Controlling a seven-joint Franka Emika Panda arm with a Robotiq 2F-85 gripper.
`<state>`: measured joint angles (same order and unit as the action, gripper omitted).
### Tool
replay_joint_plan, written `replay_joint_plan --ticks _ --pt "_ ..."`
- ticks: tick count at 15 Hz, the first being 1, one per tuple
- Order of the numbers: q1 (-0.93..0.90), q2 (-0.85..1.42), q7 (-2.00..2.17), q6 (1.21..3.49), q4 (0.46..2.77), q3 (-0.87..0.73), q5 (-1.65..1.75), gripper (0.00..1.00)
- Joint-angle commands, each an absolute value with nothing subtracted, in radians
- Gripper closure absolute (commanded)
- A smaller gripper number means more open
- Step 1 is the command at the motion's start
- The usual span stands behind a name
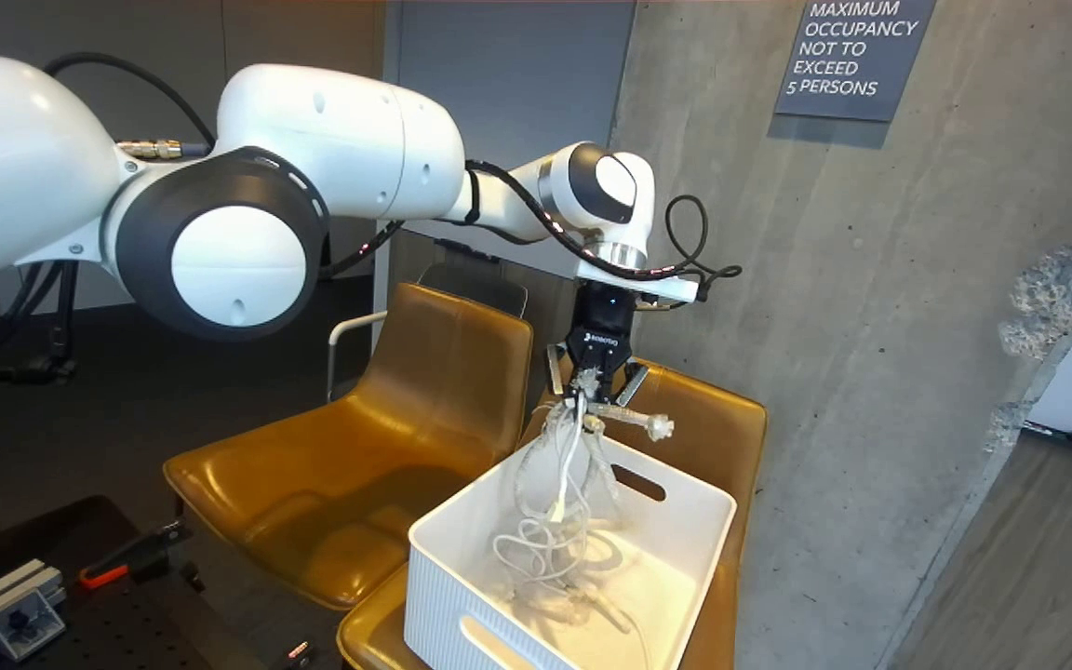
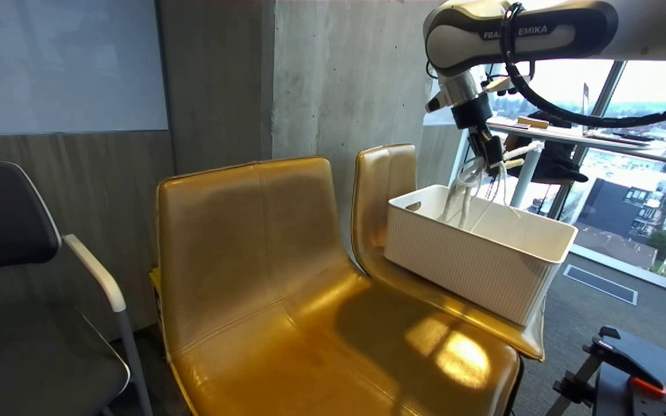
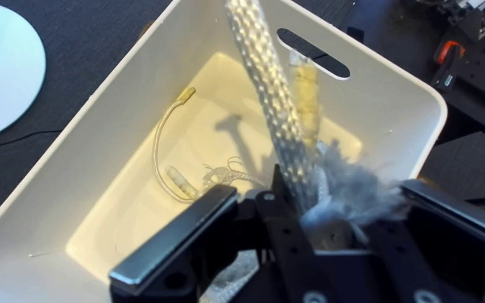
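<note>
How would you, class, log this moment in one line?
Fingers: gripping tangled pale cords | Cords: dangling into bin | Bin: white, on brown chair

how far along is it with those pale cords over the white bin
Not done yet: the gripper has a tangle of pale cords clamped above the white bin. In hand: that tangle, which trails down into the bin. Left: seemingly the release, since the gripper is shut on the cords; these pictures don't settle whether they are going in or coming out.
</note>
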<state>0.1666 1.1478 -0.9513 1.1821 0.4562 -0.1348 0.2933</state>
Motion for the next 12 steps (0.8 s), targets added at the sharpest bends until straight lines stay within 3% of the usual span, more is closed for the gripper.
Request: replay_joint_plan --ticks 1,12 --pt "0.136 1.124 -1.006 1.109 0.468 -0.168 0.343 0.96" --pt "0.131 1.094 -1.009 0.88 0.477 -0.173 0.363 0.96"
